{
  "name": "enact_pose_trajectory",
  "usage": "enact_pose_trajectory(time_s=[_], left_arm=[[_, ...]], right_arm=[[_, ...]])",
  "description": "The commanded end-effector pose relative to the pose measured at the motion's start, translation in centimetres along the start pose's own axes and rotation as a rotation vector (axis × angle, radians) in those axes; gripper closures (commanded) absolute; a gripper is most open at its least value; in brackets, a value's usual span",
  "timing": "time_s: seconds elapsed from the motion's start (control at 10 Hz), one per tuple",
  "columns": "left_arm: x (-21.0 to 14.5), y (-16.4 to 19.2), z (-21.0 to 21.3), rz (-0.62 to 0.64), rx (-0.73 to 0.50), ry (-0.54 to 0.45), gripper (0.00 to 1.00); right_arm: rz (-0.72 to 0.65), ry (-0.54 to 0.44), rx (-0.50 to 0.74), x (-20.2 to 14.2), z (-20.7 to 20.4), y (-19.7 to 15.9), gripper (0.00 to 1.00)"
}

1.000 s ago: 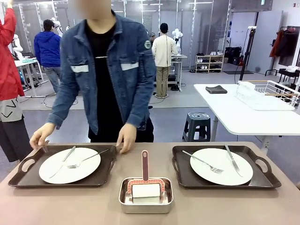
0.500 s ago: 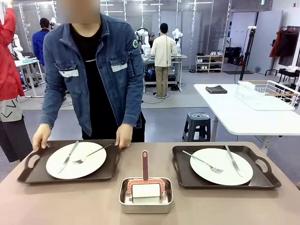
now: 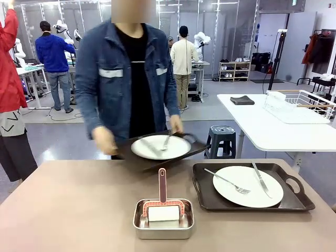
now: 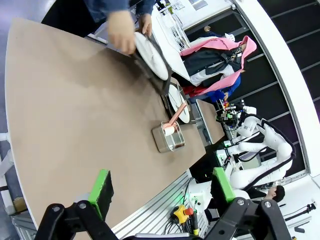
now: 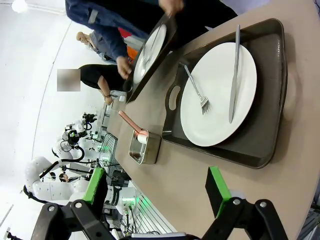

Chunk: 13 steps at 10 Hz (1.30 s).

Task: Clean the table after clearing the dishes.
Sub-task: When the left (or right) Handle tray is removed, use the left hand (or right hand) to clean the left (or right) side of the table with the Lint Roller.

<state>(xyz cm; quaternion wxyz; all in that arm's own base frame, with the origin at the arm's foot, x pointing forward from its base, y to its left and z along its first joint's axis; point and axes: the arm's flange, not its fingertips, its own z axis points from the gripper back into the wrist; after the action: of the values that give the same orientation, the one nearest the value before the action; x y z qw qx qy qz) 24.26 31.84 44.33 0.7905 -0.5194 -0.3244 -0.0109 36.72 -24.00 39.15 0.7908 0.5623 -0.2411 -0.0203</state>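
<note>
Small steel pan [image 3: 163, 218] with a red-handled brush [image 3: 162, 185] — behind, a grey stool [image 3: 220, 140] beside a white table [image 3: 262, 131]

Open hall with a grey floor [image 3: 199, 113] under bright, even light; metal-framed glass partition walls [image 3: 231, 26] run across 12 o'clock. At 3 o'clock a white-topped table [image 3: 262, 131] carries a white wire basket [image 3: 296, 105] and a dark folded cloth [image 3: 242, 100], with a grey plastic stool [image 3: 220, 140] just beside its left edge. A low shelf rack [image 3: 234, 70] stands at 1 o'clock and a clothes rail [image 3: 319, 47] at 2 o'clock, while a person in blue [image 3: 52, 52] at 10 o'clock and a person in cream [image 3: 184, 58] at 12 o'clock stand with backs turned.
</note>
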Motion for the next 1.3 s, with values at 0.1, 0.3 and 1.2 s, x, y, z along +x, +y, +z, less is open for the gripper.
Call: enact_pose_trajectory(time_s=[0.1,0.3,1.2], left_arm=[[-0.1,0.0,0.3,-0.003,-0.003,-0.009,0.0],[2.7,-2.7,-1.6,-0.124,0.072,0.091,0.0],[6.5,-23.5,-43.4,-1.034,0.354,0.898,0.0]], right_arm=[[-0.001,-0.008,0.015,0.0,0.0,0.2,0.0],[-0.001,-0.008,0.015,0.0,0.0,0.2,0.0],[-0.001,-0.008,0.015,0.0,0.0,0.2,0.0]])
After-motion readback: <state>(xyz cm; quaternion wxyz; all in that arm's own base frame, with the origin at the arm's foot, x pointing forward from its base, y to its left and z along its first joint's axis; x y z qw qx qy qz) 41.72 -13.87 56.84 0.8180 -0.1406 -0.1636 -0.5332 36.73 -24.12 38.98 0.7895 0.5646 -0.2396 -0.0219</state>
